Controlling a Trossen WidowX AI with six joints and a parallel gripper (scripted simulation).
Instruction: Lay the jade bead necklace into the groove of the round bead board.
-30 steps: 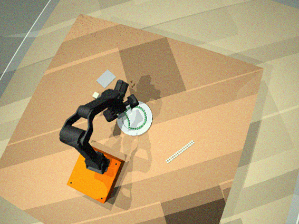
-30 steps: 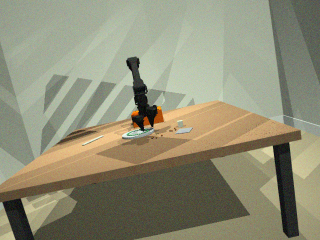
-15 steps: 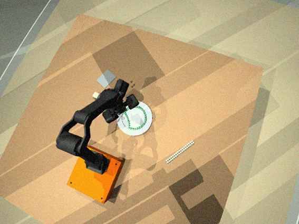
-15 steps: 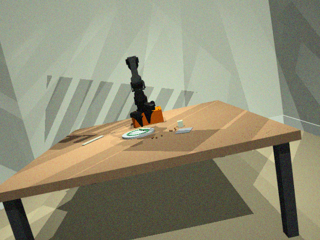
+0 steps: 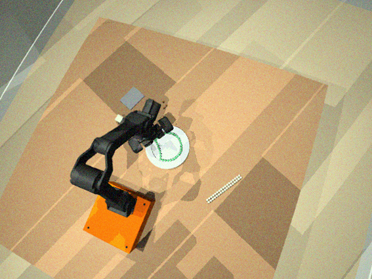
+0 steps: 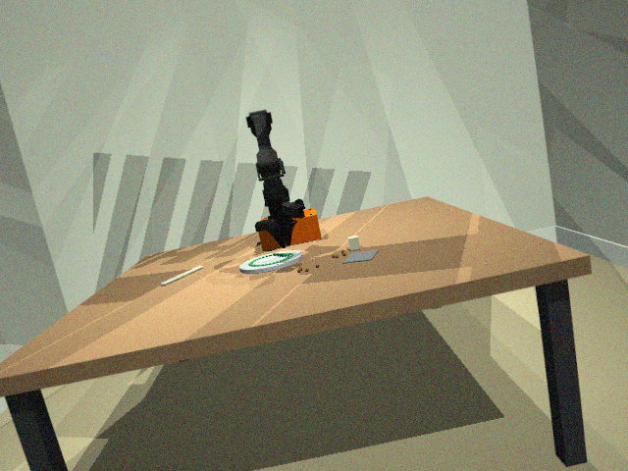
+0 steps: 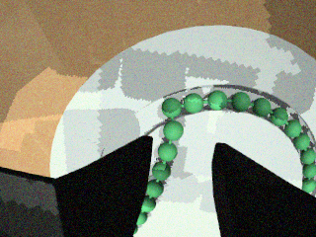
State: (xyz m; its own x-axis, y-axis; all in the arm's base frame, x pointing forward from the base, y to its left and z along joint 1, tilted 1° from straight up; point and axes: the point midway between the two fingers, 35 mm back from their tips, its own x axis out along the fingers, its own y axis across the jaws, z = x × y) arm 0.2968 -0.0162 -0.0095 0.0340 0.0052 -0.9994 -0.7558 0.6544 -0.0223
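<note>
The round white bead board [image 5: 185, 152] [image 6: 244, 269] [image 7: 217, 41] lies flat on the table. The jade bead necklace [image 5: 181, 145] [image 7: 217, 100] lies on it; its beads along the top and right in the wrist view follow the curved groove. From a corner at the upper left, the strand runs nearly straight down, inside the left part of the groove, which shows bare in the top view. My gripper [image 5: 151, 136] [image 7: 184, 150] is partly open and empty above the board. The strand passes beside and behind the left finger, which hides part of it.
A double row of white beads [image 5: 224, 188] [image 6: 183, 275] lies to one side of the board. A grey square plate [image 5: 132, 97] [image 6: 360, 256], a small white block [image 5: 119, 118] [image 6: 353, 242] and several small brown beads [image 5: 164, 103] [image 6: 299, 270] lie on the other side.
</note>
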